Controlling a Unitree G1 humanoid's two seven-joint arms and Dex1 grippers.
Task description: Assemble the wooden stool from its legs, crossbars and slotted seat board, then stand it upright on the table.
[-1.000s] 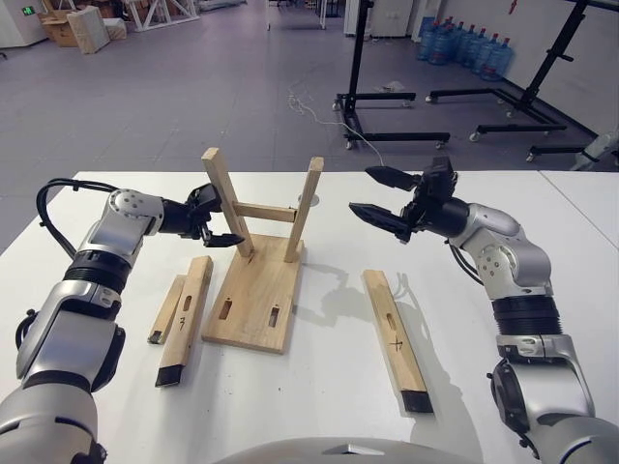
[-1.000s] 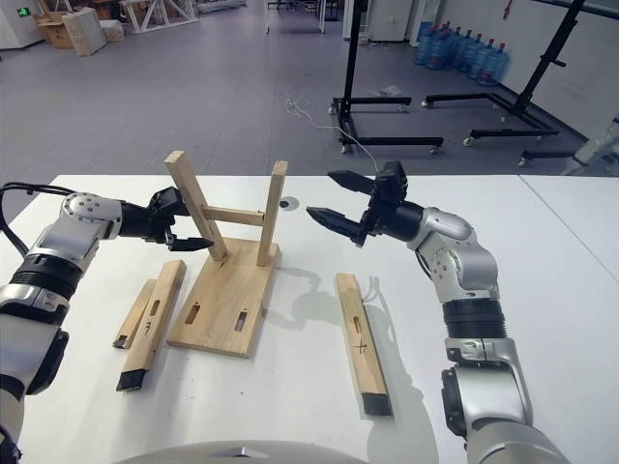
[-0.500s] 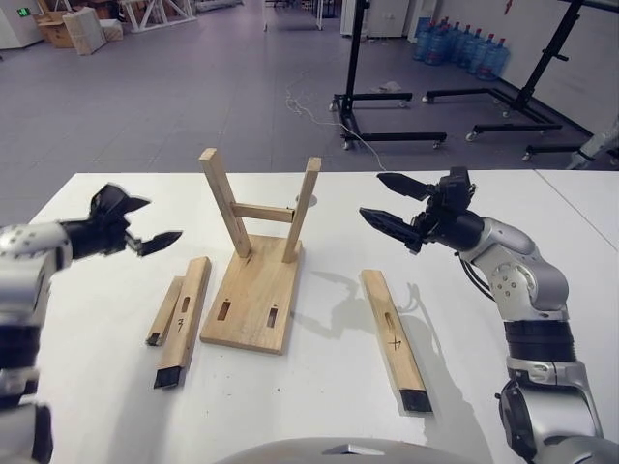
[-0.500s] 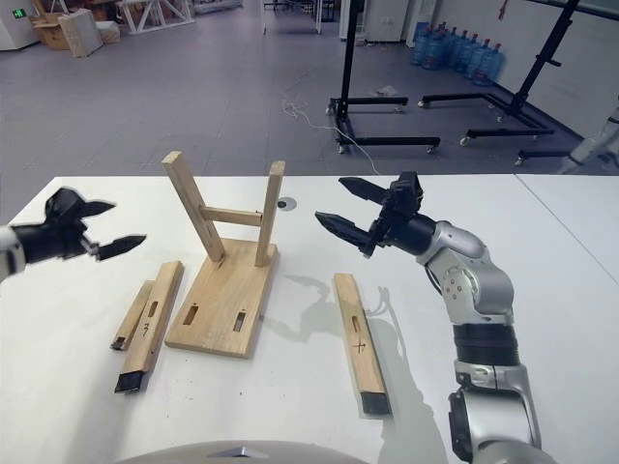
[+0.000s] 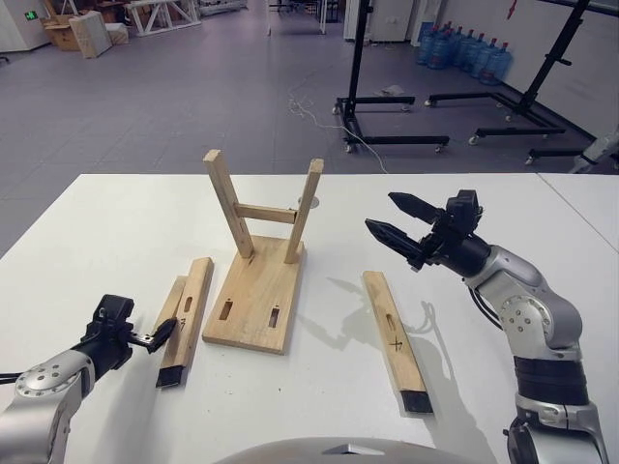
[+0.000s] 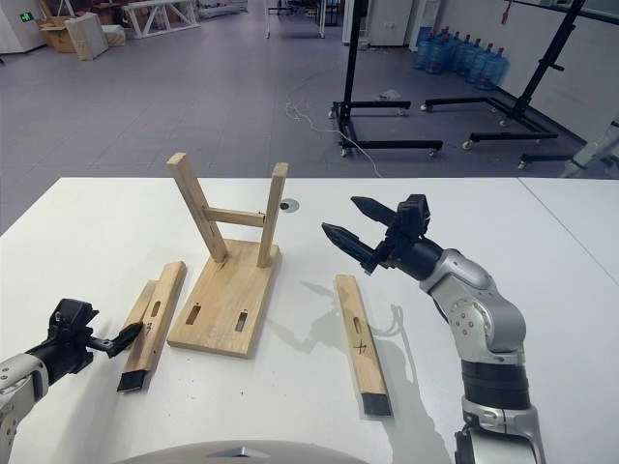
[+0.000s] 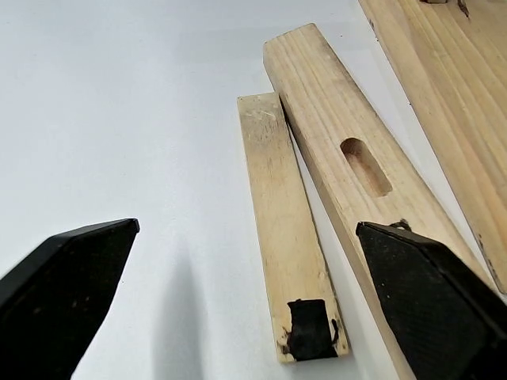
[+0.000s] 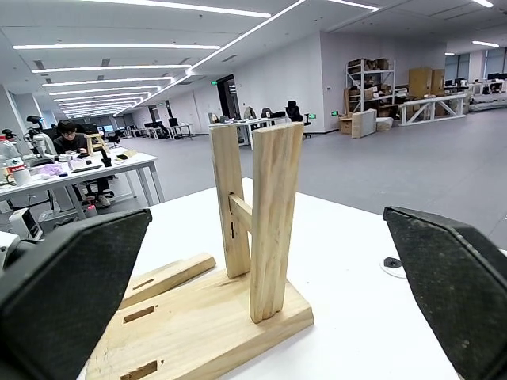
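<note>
The slotted seat board [image 5: 253, 302] lies flat mid-table. Two legs [image 5: 228, 203] stand in its far slots, joined by a crossbar [image 5: 264, 213]; two near slots are bare. To its left lie a loose leg [image 5: 187, 317] and a short crossbar [image 5: 166, 307], side by side. Another loose leg [image 5: 395, 338] lies to its right. My left gripper [image 5: 145, 340] hovers low at the front left, open, by the near ends of the short crossbar [image 7: 281, 237] and leg [image 7: 356, 174]. My right gripper [image 5: 381, 211] is open in the air right of the upright legs [image 8: 253, 214], holding nothing.
A small round hole [image 6: 281, 205] sits in the white table [image 5: 319, 406] behind the seat board. Black wheeled stands [image 5: 387, 106] and water bottles [image 5: 455, 43] are on the floor beyond the far edge.
My left gripper left the upright leg's side and swung down to the front left, by the loose pieces. My right gripper drew back slightly right and lower.
</note>
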